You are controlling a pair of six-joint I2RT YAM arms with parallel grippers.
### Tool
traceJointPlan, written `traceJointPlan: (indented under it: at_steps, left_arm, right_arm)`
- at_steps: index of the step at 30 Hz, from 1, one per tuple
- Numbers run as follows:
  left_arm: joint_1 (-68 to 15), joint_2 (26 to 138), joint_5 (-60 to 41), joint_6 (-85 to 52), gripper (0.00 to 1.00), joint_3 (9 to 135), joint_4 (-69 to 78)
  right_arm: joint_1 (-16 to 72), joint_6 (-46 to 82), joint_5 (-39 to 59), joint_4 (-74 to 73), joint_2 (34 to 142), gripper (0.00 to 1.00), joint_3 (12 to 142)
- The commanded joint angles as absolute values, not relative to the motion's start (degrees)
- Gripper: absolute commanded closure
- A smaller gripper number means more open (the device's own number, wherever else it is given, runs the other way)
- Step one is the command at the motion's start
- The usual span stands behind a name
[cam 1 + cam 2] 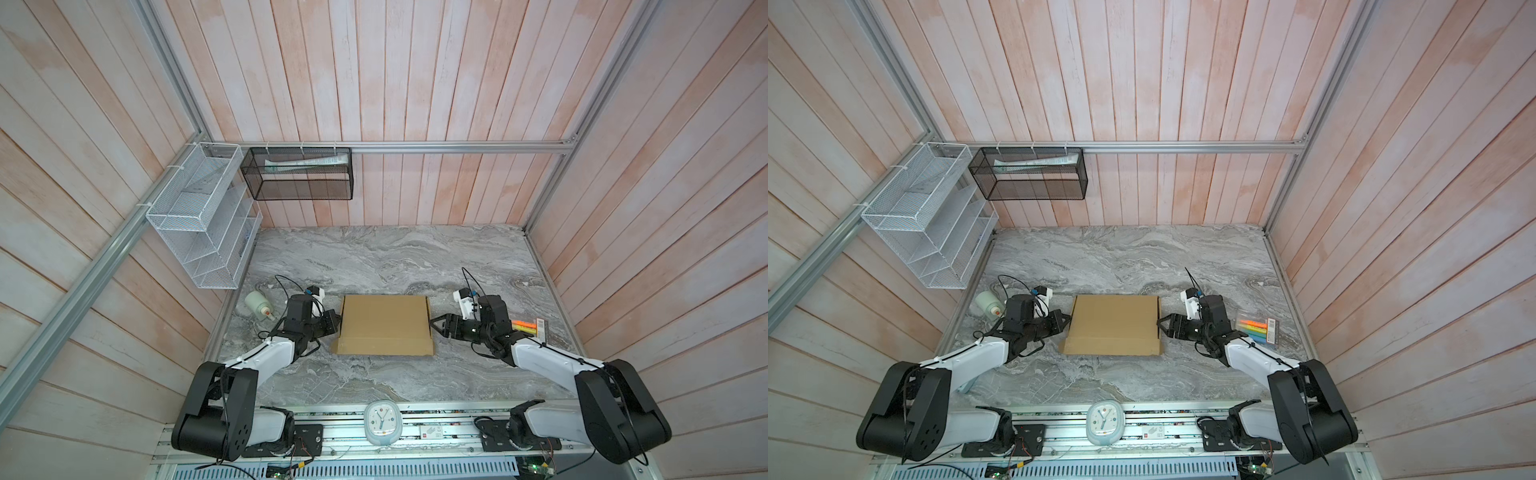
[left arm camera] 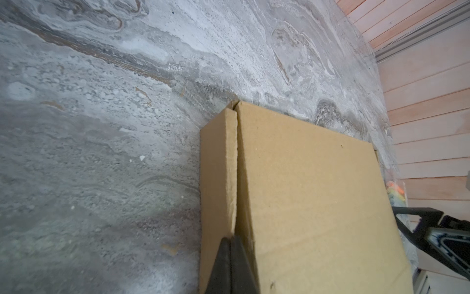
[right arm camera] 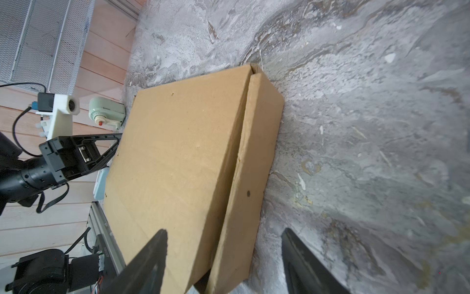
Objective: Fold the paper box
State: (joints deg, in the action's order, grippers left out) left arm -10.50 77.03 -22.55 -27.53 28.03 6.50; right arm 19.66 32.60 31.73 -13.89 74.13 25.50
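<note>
The paper box (image 1: pixel 384 324) (image 1: pixel 1115 324) lies in the middle of the table as a shallow, closed brown cardboard mailer. My left gripper (image 1: pixel 337 321) (image 1: pixel 1068 320) is shut at the box's left side. In the left wrist view its tips (image 2: pixel 231 238) rest against the slit between the lid (image 2: pixel 305 191) and the side wall, with nothing between them. My right gripper (image 1: pixel 434 325) (image 1: pixel 1160 326) stands open at the box's right edge. In the right wrist view it (image 3: pixel 223 231) straddles that side wall (image 3: pixel 254 157), which gapes slightly away from the lid at the near corner.
A pale bottle (image 1: pixel 257 305) lies left of the left arm. A pack of coloured markers (image 1: pixel 530 328) sits right of the right arm. A clock (image 1: pixel 381 422) stands at the front edge. A white wire rack (image 1: pixel 199 216) and a black mesh basket (image 1: pixel 297 174) hang on the walls.
</note>
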Motion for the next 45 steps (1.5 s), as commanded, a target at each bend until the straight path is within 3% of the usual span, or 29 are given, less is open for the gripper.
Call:
traceJointPlan:
  at_steps: [1,24,35,45]
  left_arm:
    - [-10.46,77.17,-24.42,-28.68,0.97,27.15,9.14]
    - [-10.37,76.90,-25.66,-30.20,1.00,26.61,10.23]
    - [-10.54,74.32,-20.39,-27.45,0.77,30.69,-0.31]
    - [-13.93,74.45,-14.19,-26.54,0.74,34.18,-7.27]
  right_arm:
    - [19.14,35.37,34.17,-17.55,74.43,0.29,24.17]
    - [19.22,40.76,35.88,-24.65,78.86,0.28,20.83]
    - [19.30,39.90,34.79,-25.37,79.18,0.29,20.85]
    - [19.34,39.51,34.88,-27.68,79.28,0.30,20.32]
